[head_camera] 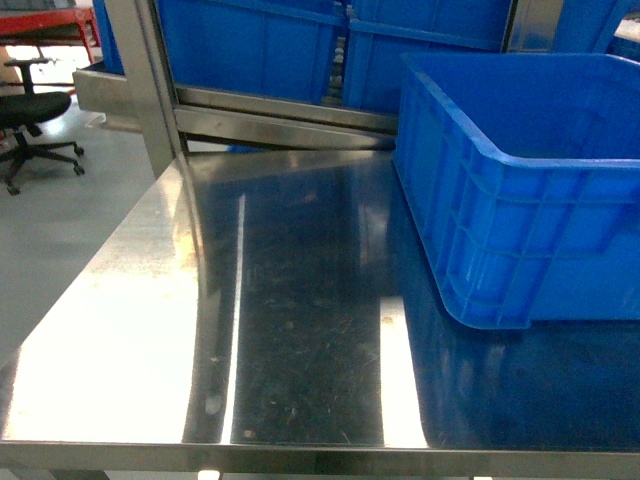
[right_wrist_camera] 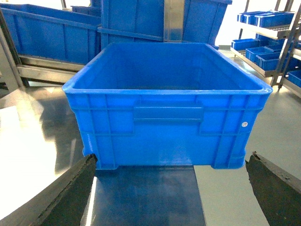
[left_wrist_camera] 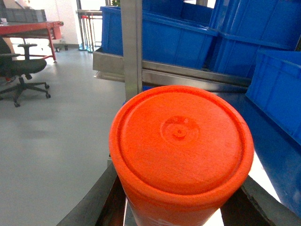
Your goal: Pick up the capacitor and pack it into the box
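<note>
The steel table (head_camera: 300, 330) fills most of my head view, shiny and streaked with light, and my arms do not show in that view. On its right part stands a big blue crate (head_camera: 530, 190), open at the top; my right wrist camera looks straight at the long side of this crate (right_wrist_camera: 167, 127), and I cannot see its whole floor. More blue crates (head_camera: 260, 45) are stacked behind the table on a steel rack (head_camera: 280, 115). My right gripper (right_wrist_camera: 171, 188) is spread wide, nothing between the two dark fingers (right_wrist_camera: 70, 193) at the lower corners of its view, and it hangs over the table just in front of the crate. My left gripper (left_wrist_camera: 181, 207) carries an orange cylinder (left_wrist_camera: 181, 146), the capacitor, its round end cap facing the camera and filling the middle of that view, dark fingers (left_wrist_camera: 94, 202) close on both sides of it. The pink box with the white lid shows in none of my views. Far off on the grey floor stands a black office chair (head_camera: 35, 125).
</note>
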Available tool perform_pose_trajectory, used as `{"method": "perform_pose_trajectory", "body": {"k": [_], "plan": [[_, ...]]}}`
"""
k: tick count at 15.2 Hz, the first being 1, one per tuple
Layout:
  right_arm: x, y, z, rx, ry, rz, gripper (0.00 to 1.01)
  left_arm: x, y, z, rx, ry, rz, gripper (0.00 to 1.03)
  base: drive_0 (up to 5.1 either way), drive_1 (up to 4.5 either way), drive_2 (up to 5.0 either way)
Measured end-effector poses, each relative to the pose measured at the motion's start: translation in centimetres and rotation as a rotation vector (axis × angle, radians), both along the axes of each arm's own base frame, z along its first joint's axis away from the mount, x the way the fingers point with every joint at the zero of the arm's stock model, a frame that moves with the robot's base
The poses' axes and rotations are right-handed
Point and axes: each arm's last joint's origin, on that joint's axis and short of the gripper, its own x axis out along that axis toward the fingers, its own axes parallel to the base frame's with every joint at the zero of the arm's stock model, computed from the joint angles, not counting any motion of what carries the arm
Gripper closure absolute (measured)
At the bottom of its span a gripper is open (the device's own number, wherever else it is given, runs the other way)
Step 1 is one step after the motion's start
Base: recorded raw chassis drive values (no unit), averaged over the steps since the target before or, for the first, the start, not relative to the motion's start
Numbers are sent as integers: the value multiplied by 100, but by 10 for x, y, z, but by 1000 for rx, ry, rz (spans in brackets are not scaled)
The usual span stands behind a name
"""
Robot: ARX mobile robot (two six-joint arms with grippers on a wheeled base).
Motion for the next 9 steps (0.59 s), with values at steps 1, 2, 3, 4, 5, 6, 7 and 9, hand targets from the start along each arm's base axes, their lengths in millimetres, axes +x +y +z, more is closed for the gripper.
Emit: {"method": "perform_pose_trajectory", "body": {"k": [1,2,3,4,5,6,7,9], "plan": [[0,0,0,0,0,0,3,-1,0,0,0,3,0,59,0,0,0],[0,0,0,0,0,0,3,-2,0,-1,0,9,0,59,0,0,0],[0,0,0,0,0,0,3,-8,0,-7,0,58,-3,59,0,0,0],[0,0,0,0,0,0,3,-12,0,-2,1,-8,-1,59,0,0,0],[0,0,0,0,0,0,3,-12,0,-4,1,12,1,59,0,0,0],[0,0,0,0,0,0,3,-12,0,-4,2,18,0,59,0,0,0],[0,0,0,0,0,0,3,-12,0,-3,2,7,0,59,0,0,0],[0,0,0,0,0,0,3,-12,0,-4,2,13,0,59,0,0,0]]}}
